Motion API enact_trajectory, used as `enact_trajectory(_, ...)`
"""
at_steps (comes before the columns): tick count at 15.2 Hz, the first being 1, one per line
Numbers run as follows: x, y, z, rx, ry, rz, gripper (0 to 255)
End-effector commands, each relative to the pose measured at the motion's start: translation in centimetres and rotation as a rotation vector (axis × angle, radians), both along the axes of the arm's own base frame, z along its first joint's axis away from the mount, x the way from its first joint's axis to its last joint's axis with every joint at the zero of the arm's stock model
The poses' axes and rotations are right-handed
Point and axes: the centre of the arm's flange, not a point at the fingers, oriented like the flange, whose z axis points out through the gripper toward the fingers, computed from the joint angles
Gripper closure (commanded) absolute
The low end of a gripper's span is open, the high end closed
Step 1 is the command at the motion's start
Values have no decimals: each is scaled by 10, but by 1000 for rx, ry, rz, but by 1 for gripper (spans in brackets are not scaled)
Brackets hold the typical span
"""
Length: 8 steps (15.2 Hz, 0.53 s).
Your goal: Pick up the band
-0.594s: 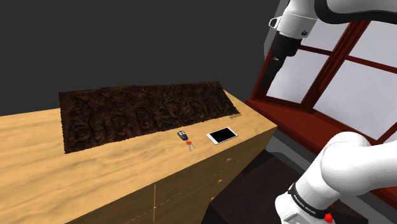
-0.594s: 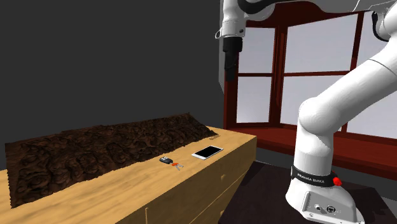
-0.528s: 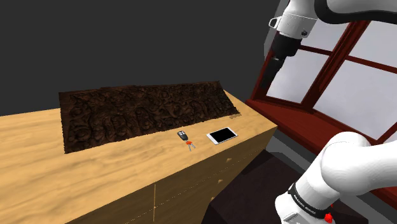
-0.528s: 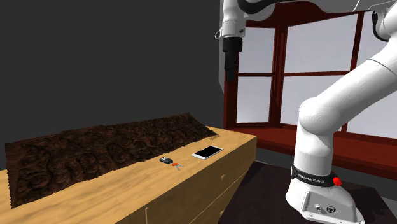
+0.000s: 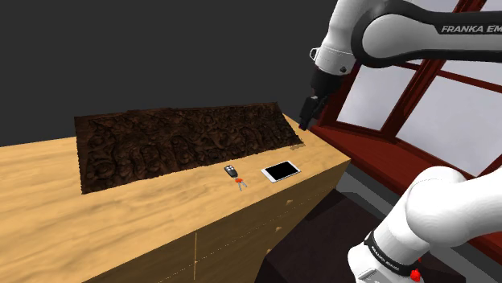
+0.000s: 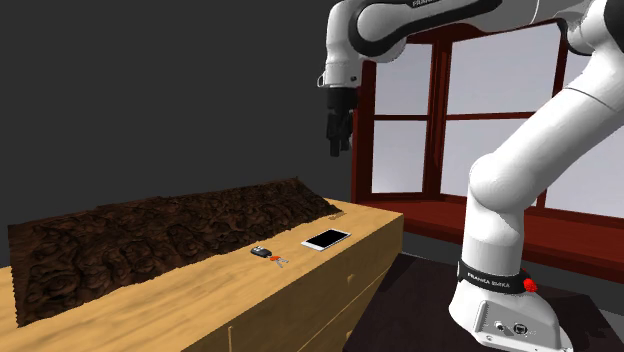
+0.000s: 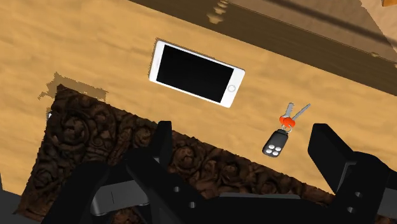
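Wrist view looks down between 2 black fingers [image 7: 162,139] that stand well apart with nothing between them, so the gripper [image 7: 245,147] is spread and holds nothing. Below it lies the corner of a dark brown carved mat [image 7: 83,146] on a light wooden cabinet top [image 7: 76,38]. What may be the band [image 7: 49,114] is a tiny grey speck touching the mat's edge, near the corner closest to the phone; it is too small to tell more.

A white smartphone [image 7: 197,73] with a black screen lies flat on the wood just beside that corner. A black key fob [image 7: 274,142] lies near the mat's edge, with 2 keys [image 7: 291,116] on an orange head attached to it.

In the shoulder view the gripper [image 5: 306,112] hangs high above the mat's [image 5: 177,141] end nearest the red-brown window frame [image 5: 402,112], well above the phone [image 5: 281,170] and fob [image 5: 232,170]. The second exterior view shows the gripper [image 6: 337,140] pointing down, well above the mat's [image 6: 170,240] far end.
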Motion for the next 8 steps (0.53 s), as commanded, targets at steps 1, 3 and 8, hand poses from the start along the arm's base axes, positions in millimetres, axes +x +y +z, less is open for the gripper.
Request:
enact_trajectory(1, 13, 10, -21, 3, -3, -13, 0)
enact_trajectory(3, 26, 22, -40, 5, -4, -25, 0)
enact_trajectory(8, 59, 49, -90, 11, -7, -55, 0)
